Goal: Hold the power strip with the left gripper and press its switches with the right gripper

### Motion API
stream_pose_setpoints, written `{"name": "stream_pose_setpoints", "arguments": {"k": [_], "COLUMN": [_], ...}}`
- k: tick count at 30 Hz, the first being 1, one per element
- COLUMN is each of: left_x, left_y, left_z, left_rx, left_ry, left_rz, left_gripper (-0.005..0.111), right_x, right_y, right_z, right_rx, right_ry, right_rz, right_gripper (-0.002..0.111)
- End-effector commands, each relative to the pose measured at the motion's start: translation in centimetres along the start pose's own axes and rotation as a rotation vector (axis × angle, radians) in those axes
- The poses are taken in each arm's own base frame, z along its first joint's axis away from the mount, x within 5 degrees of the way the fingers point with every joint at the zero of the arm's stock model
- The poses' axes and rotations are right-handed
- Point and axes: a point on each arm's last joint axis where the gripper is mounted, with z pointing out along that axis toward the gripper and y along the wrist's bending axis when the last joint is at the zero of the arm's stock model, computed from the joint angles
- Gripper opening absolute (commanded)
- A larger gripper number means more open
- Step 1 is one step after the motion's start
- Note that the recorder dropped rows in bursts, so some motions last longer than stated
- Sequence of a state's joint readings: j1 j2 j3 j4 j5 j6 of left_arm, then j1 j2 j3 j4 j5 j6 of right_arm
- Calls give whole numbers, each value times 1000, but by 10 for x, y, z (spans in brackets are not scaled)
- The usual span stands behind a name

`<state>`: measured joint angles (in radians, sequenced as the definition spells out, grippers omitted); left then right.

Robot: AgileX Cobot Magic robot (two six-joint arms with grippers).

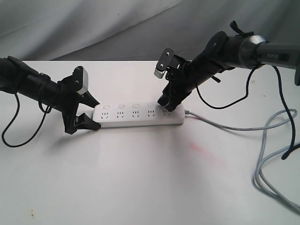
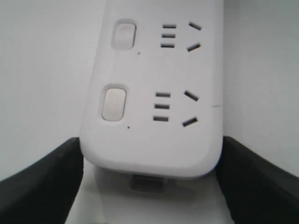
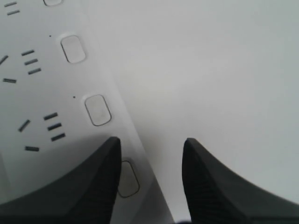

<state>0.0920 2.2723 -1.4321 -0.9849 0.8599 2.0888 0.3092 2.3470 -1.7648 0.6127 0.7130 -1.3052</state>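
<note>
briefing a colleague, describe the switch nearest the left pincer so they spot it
Find the white power strip on the table. Go to its end held by the left pincer. The switch is first in the row, farthest from the grey cord.

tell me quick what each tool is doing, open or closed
left tool: closed on the end of the power strip
right tool: open, holding nothing, beside a switch

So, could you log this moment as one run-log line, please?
left gripper: shut on power strip end | right gripper: open, finger over cord-end switch | contact: unclear
</note>
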Motion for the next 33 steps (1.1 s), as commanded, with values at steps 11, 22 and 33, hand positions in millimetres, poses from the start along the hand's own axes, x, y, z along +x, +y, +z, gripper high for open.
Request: {"name": "stream_pose_setpoints", "arguments": {"k": [11, 22, 33], "left_x": [-1, -1, -1], "left_y": [1, 1, 1], "left_z": [-1, -1, -1], "left_rx": [-6, -6, -6], "left_ry": [-5, -5, -5], "left_rz": [3, 3, 3], "left_gripper": [66, 66, 66], "right_x": [27, 25, 30], "right_y": [-3, 2, 7], "right_z": [16, 20, 32], "right_rx": [-50, -63, -89], "right_ry": [73, 80, 98], "right_rz": [10, -6, -4], "right_gripper": [40, 41, 48]}}
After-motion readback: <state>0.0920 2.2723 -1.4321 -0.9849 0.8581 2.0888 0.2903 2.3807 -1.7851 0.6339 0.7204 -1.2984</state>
